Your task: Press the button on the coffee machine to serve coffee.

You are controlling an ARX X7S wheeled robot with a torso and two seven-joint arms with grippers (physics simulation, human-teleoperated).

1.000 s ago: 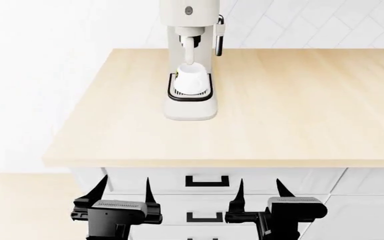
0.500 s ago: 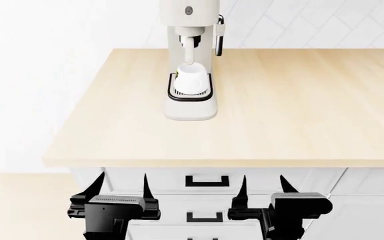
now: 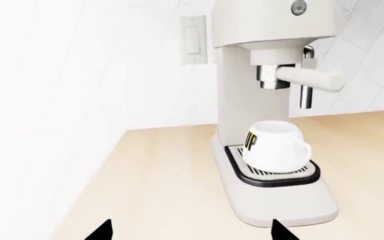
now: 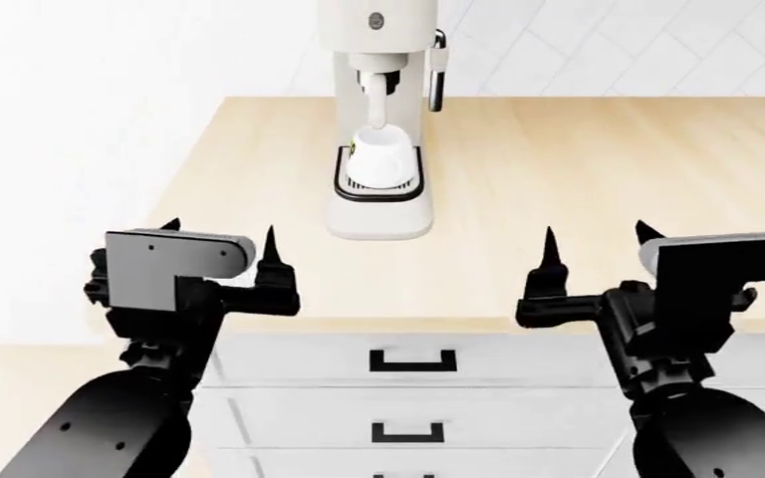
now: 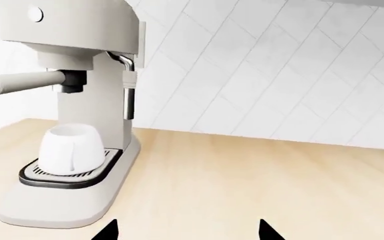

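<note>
The cream-white coffee machine (image 4: 380, 60) stands at the back of the wooden counter (image 4: 596, 199), with a white cup (image 4: 382, 156) on its black-rimmed drip grille under the spout. The small round dark grey button (image 4: 378, 20) sits on the front of the machine's head; it also shows in the left wrist view (image 3: 299, 7) and the right wrist view (image 5: 36, 14). My left gripper (image 4: 219, 242) is open and empty above the counter's front left edge. My right gripper (image 4: 597, 242) is open and empty at the front right. Both are well short of the machine.
A dark-tipped steam wand (image 4: 436, 75) hangs on the machine's right side. White drawers with black handles (image 4: 412, 360) lie below the counter. A tiled wall (image 5: 279, 65) runs behind, with a wall switch (image 3: 193, 40) left of the machine.
Both arms have risen from below the counter's front to counter height, grippers pointing at the machine. The head view has not shifted. Cup and machine have not moved.
</note>
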